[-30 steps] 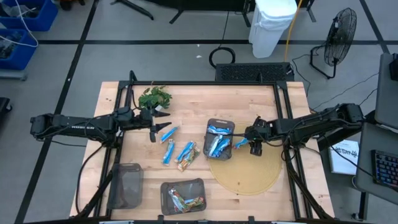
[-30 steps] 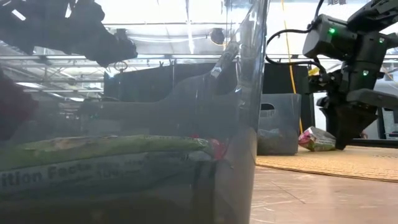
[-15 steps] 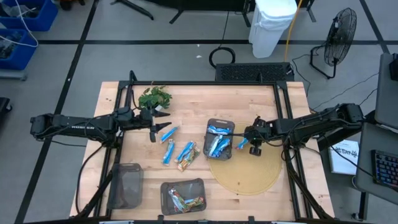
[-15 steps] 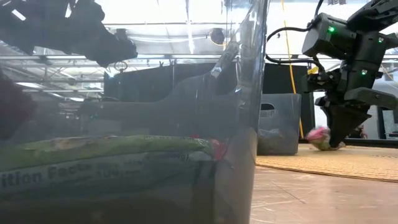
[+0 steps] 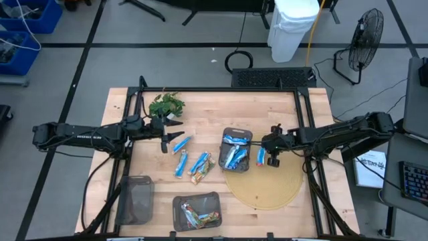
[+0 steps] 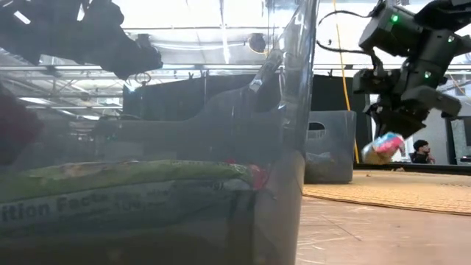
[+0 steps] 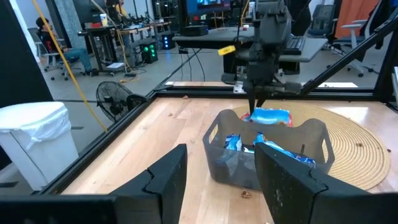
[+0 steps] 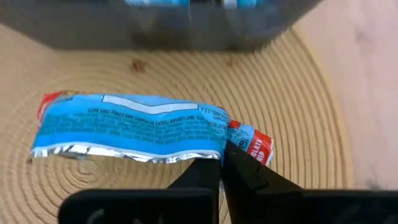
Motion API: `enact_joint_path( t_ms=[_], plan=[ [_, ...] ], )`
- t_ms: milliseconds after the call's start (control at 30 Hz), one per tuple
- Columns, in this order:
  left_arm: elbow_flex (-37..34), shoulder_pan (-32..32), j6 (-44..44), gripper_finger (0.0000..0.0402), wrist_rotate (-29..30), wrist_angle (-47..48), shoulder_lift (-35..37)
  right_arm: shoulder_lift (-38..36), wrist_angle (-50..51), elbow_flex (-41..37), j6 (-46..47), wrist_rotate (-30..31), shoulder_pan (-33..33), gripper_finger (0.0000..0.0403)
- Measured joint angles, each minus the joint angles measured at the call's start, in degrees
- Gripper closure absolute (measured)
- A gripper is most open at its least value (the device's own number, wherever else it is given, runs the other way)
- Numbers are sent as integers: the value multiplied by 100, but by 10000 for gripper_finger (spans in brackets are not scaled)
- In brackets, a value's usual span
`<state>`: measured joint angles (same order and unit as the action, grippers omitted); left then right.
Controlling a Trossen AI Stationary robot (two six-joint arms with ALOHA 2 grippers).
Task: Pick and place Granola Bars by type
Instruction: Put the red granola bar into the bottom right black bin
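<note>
Right gripper (image 8: 221,163): I've got it pinched on a blue bar (image 8: 130,127), above the round mat (image 5: 267,189).
Left gripper (image 7: 221,177): fingers wide, empty, by the plant sprig (image 5: 165,104).

Three dark see-through plastic trays (image 5: 235,136) stand on the table (image 5: 267,107), along with one round woven mat (image 5: 267,187) and one leafy sprig (image 5: 165,104). Three blue granola bars (image 5: 181,164) and one brownish bar (image 5: 202,173) lie loose beside the left gripper (image 5: 171,133). One more blue bar (image 8: 130,127) hangs from the right gripper (image 8: 221,168), and the bars inside the trays overlap too much to count.
</note>
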<state>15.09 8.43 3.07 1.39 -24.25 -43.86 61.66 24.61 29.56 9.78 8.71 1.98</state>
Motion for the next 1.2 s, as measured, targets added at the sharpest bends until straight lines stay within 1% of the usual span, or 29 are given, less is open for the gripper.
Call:
enact_joint_path(
  t_ms=[100, 233, 333, 433, 533, 700, 933, 1067, 1200],
  plan=[
    [0, 0, 0, 211, 0, 0, 0, -356, -11, 0, -2, -141, 0, 402],
    [0, 0, 2, 211, 1, 0, 0, -840, -431, 0, -61, -645, 0, 402],
    [0, 0, 4, 211, 2, 0, 0, -1078, -1202, 0, -273, -1262, 2, 402],
    [0, 0, 4, 211, 2, 0, 0, -1127, -2134, 0, -521, -1951, 2, 403],
    [0, 0, -20, 211, 2, -15, 0, -1012, -2959, 2, -642, -2354, 2, 403],
    [1, 0, -166, 211, 13, -183, -2, -517, -4070, 2, -753, -2396, -82, 403],
    [2, -7, 156, 211, 14, -665, -32, 424, -6203, 2, -791, -2395, -357, 403],
    [4, -118, 592, 211, 17, -1019, -287, 788, -6853, 2, -752, -2391, -621, 403],
    [6, -305, 992, 211, 20, -1642, -844, 1094, -7359, 2, -659, -2381, -803, 403]
  ],
)
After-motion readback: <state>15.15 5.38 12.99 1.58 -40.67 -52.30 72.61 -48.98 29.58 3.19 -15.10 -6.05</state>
